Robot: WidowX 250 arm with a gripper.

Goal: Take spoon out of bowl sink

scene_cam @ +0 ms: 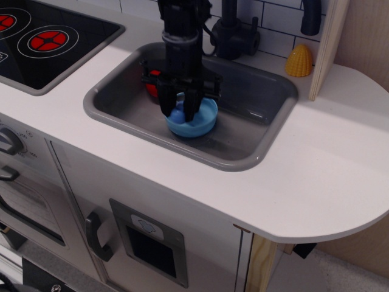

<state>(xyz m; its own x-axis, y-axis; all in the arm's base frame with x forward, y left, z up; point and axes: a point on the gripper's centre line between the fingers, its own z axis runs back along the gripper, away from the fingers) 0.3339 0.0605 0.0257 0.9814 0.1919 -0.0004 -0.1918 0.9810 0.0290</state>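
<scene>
The black robot claw (178, 112) hides most of the small blue-handled toy spoon (177, 114) and the red apple (153, 85) behind the round light blue plastic bowl (196, 124).

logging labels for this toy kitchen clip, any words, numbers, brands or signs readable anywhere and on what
No words, numbers or brand names can be read in this view.
Oven door panel: a small diamond-shaped light blue emblem, no legible letters.
Knob on the front panel: markings too blurred to read.
Stovetop: red burner patterns only, no text.
Sink, bowl, yellow corn toy and gripper: no labels visible.
</scene>
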